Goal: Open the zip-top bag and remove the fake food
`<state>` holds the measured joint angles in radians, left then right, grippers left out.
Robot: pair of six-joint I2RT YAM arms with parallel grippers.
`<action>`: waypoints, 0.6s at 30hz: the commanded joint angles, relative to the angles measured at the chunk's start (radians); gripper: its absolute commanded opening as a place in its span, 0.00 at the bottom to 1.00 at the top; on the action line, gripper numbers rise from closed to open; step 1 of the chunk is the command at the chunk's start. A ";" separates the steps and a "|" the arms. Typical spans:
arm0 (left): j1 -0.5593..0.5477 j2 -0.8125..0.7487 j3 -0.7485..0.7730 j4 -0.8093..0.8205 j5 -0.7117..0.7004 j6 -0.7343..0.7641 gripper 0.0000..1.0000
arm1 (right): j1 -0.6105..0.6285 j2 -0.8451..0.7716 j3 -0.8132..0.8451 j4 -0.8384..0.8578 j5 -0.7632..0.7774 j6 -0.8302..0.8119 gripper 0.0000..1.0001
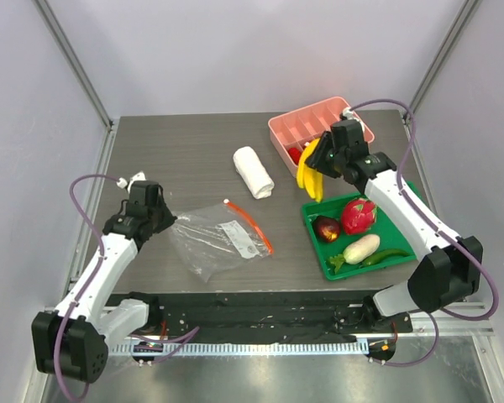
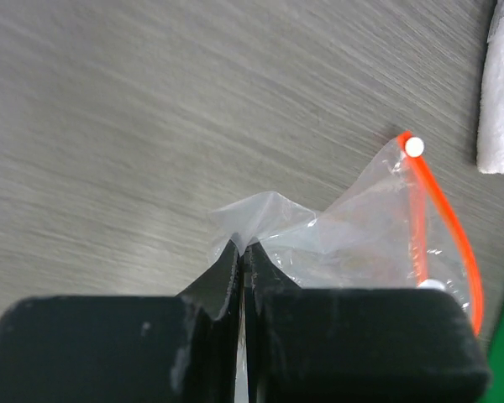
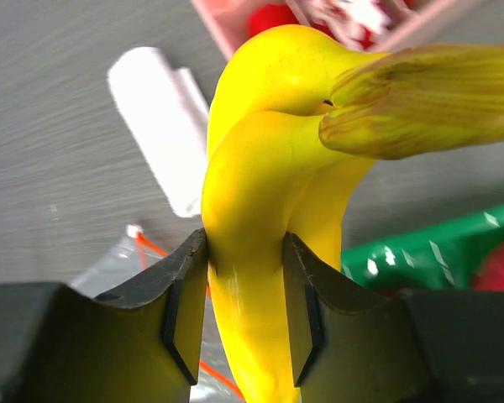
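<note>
The clear zip-top bag [image 1: 221,238] is empty, its left end held up off the table, its orange-red zip strip [image 1: 254,225] along the right edge. My left gripper [image 1: 158,216] is shut on the bag's left corner [image 2: 265,214], pinching the plastic between its tips. My right gripper [image 1: 321,161] is shut on a yellow banana [image 1: 312,174] held in the air above the far edge of the green tray [image 1: 315,220]; the banana [image 3: 269,210] fills the jaws. In the tray lie the pink-red dragon fruit [image 1: 359,215], a dark red fruit [image 1: 326,227], a white vegetable [image 1: 360,248] and a green pepper [image 1: 385,257].
A rolled white towel [image 1: 253,172] lies at the table's middle back. A pink divided tray [image 1: 301,128] with small red-and-white pieces stands at the back right, just beyond the banana. White walls enclose the table on three sides.
</note>
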<state>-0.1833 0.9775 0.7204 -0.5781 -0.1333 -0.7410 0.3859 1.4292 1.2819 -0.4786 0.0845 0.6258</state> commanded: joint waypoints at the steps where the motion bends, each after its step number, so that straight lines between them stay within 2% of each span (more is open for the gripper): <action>1: 0.011 0.105 0.112 0.026 -0.090 0.182 0.01 | -0.087 -0.079 0.063 -0.256 0.034 -0.008 0.01; 2: 0.018 0.146 0.192 0.009 -0.113 0.205 0.11 | -0.110 -0.088 0.059 -0.352 0.081 -0.047 0.01; 4: 0.027 0.267 0.287 -0.077 -0.205 0.247 0.24 | -0.186 -0.117 0.057 -0.432 0.125 -0.096 0.01; 5: 0.027 0.305 0.333 -0.106 -0.233 0.259 0.39 | -0.215 -0.127 0.062 -0.495 0.179 -0.148 0.01; 6: 0.025 0.341 0.434 -0.176 -0.259 0.264 0.45 | -0.241 -0.133 0.069 -0.526 0.205 -0.165 0.01; 8: 0.025 0.441 0.522 -0.244 -0.346 0.243 0.57 | -0.318 -0.138 0.074 -0.590 0.248 -0.204 0.01; 9: 0.025 0.472 0.612 -0.320 -0.373 0.230 0.59 | -0.332 -0.136 0.073 -0.609 0.311 -0.209 0.01; 11: 0.019 0.541 0.697 -0.400 -0.423 0.172 0.61 | -0.357 -0.125 0.045 -0.627 0.383 -0.231 0.01; 12: 0.012 0.556 0.756 -0.429 -0.422 0.163 0.90 | -0.361 -0.121 0.033 -0.624 0.467 -0.245 0.01; 16: -0.089 0.552 0.815 -0.479 -0.370 0.158 0.92 | -0.363 -0.089 -0.079 -0.533 0.595 -0.302 0.01; 18: -0.203 0.504 0.807 -0.459 -0.339 0.152 0.92 | -0.364 -0.038 -0.102 -0.511 0.612 -0.298 0.06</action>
<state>-0.2333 1.5543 1.4960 -0.9611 -0.4835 -0.5694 0.0196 1.3323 1.2373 -1.0348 0.5362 0.3874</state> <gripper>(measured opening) 0.917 0.416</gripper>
